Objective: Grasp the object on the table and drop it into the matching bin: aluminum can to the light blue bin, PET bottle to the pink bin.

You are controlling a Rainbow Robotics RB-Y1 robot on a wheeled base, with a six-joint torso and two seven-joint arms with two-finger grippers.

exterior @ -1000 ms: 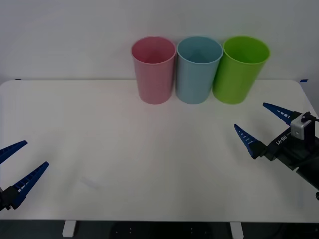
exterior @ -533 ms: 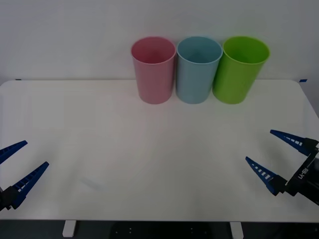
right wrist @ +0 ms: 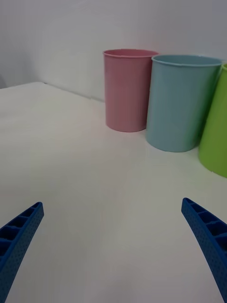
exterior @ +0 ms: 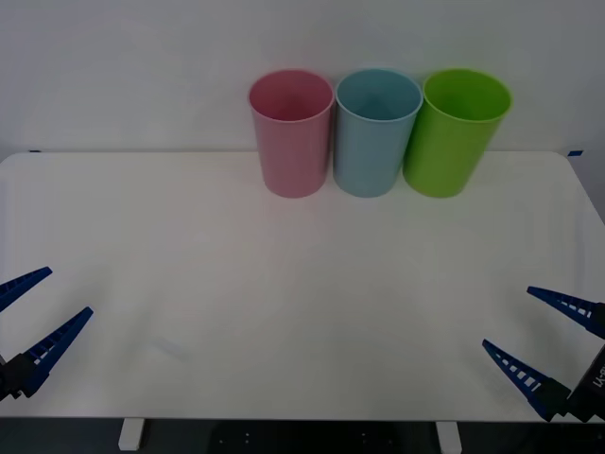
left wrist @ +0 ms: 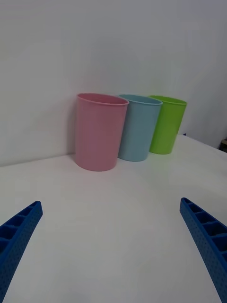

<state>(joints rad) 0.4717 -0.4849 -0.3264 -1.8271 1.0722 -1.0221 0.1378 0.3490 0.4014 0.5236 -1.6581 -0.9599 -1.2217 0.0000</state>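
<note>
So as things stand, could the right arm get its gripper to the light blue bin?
Probably yes: the right gripper sits open at the table's near right corner, with bare tabletop between it and the light blue bin.

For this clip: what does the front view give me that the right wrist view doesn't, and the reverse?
Front view alone: both grippers at once, left gripper open at the table's near left corner, right gripper open at its near right corner, and the whole lime green bin. Right wrist view alone: a low, side-on look at the bins' walls. Both: the pink bin, the light blue bin and the white table.
</note>
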